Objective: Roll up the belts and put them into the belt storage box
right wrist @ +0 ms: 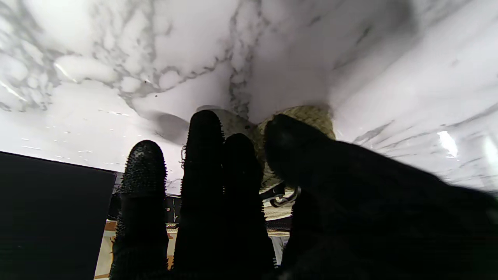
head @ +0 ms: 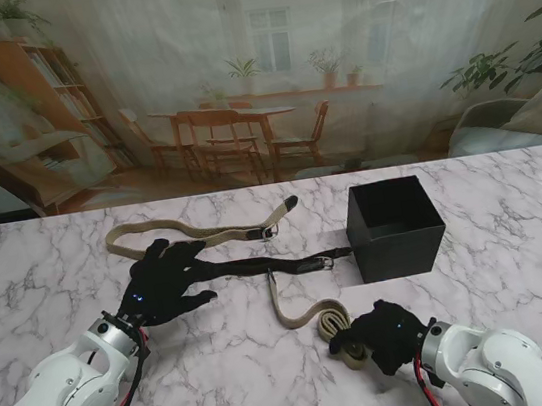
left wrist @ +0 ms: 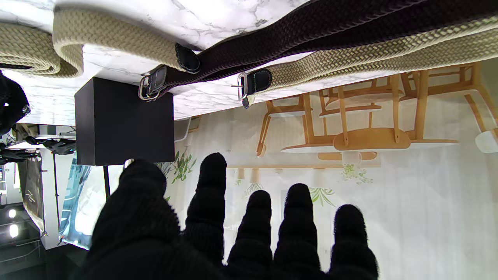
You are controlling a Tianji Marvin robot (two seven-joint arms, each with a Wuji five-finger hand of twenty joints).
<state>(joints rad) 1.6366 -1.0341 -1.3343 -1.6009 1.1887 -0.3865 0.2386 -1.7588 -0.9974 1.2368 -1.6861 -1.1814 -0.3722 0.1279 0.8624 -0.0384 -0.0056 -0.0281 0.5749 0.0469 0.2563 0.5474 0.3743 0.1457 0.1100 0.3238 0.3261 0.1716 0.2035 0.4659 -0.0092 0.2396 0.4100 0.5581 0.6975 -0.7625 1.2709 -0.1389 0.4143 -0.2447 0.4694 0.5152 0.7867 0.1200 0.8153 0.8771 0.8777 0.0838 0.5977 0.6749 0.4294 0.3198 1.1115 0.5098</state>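
**Right hand rolling the beige belt**

You are seeing no readable writing. Your right hand (head: 385, 333) is pinching the woven beige belt (head: 319, 315), partly coiled at 7 o'clock of the black storage box (head: 394, 227). Your left hand (head: 166, 280) is hovering with fingers spread above the dark belt (head: 260, 266).

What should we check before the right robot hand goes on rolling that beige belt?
1. Right robot hand on the beige belt roll end: ok, fingers closed on it.
2. Roll tight and even: cannot tell, fingers hide it.
3. Belt tail free: cannot tell, its far end meets the black belt near the buckle.
4. Belt storage box open and empty: ok.
5. Left robot hand out of the way: ok, spread flat over the black belt, apart from the roll.
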